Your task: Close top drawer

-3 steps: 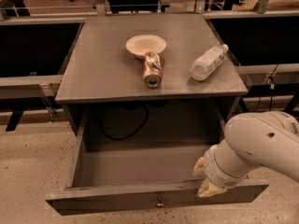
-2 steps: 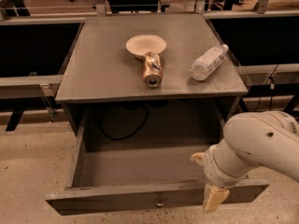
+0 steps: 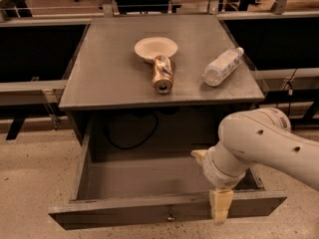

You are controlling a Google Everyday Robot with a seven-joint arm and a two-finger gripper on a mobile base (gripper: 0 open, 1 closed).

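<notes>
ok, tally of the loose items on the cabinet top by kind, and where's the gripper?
Bowl: 1
Can: 1
Plastic bottle: 1
Total: 3
Gripper: at the front of the open top drawer, right of its knob.

Cabinet top (image 3: 104, 73) has a white bowl (image 3: 155, 48) around the middle, nearer the back edge, a gold can (image 3: 162, 73) on its side right up against the bowl's front, and a plastic bottle (image 3: 222, 66) lying diagonally by the right edge
</notes>
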